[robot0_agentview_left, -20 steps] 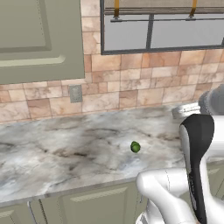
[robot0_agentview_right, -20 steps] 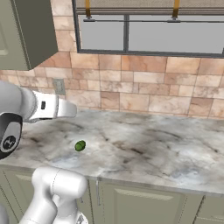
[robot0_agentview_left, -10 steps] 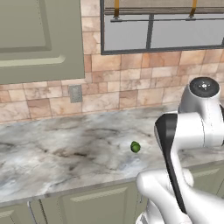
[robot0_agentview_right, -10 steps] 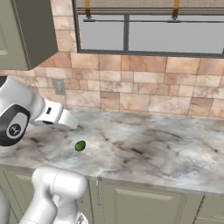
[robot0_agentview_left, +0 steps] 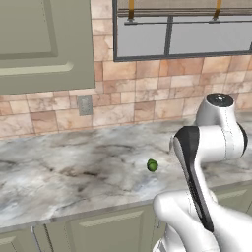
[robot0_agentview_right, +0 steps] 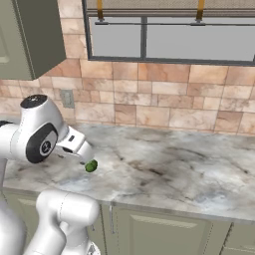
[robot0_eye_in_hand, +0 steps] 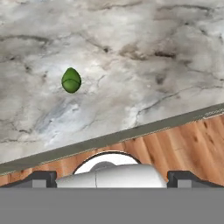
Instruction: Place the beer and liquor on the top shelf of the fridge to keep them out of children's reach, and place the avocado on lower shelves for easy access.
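Pincer (robot0_eye_in_hand: 112, 177) spread wide, grasping nothing; best to centre it over the avocado (robot0_eye_in_hand: 71, 80) lying alone on the marble table (robot0_eye_in_hand: 166, 65), then descend straight before closing.

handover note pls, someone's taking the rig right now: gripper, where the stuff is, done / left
Gripper: open, holding nothing, above the counter's front edge.
Avocado: lying loose on the marble counter, near the front edge, nothing touching it. In the hand view it sits up and left of the fingertips.
Done: nothing that these views show; avocado not yet picked.
Left: grab the avocado and put it on a lower fridge shelf; beer and liquor go on the top shelf.
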{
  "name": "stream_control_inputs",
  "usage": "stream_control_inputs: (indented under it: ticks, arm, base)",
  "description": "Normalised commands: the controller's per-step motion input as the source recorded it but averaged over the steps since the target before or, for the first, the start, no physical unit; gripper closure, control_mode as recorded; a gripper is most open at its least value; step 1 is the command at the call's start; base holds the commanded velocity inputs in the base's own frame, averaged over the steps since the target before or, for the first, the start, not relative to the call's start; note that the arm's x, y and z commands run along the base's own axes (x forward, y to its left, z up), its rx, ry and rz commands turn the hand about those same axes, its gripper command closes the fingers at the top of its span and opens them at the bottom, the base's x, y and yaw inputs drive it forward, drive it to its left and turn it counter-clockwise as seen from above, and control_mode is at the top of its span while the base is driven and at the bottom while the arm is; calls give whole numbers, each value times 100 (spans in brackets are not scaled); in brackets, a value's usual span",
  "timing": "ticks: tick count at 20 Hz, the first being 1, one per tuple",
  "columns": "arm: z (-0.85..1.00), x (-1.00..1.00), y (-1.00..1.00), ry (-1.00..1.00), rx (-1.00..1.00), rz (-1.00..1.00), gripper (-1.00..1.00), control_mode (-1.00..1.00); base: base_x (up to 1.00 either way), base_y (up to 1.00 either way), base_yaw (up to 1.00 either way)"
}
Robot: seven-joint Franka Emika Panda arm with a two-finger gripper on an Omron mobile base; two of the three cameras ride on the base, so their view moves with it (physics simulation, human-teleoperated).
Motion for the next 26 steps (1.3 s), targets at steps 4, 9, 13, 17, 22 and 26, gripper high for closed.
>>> stream_control_inputs:
  ticks: [4, 9, 13, 17, 22, 26]
  arm:
    - [-47, 17, 3, 14, 15, 0, -100, -100]
    - [-4, 13, 21, 12, 0, 0, -100, -100]
    - [-6, 35, 32, 11, 0, 0, -100, -100]
    - [-22, 39, 23, 6, 0, 0, -100, -100]
    - [-36, 43, 5, 1, 0, 0, -100, -100]
    - [-48, 42, 0, 0, 0, 0, -100, -100]
  base:
    - [0, 0, 0]
    - [0, 0, 0]
    - [0, 0, 0]
    - [0, 0, 0]
    - [0, 0, 0]
    - [0, 0, 0]
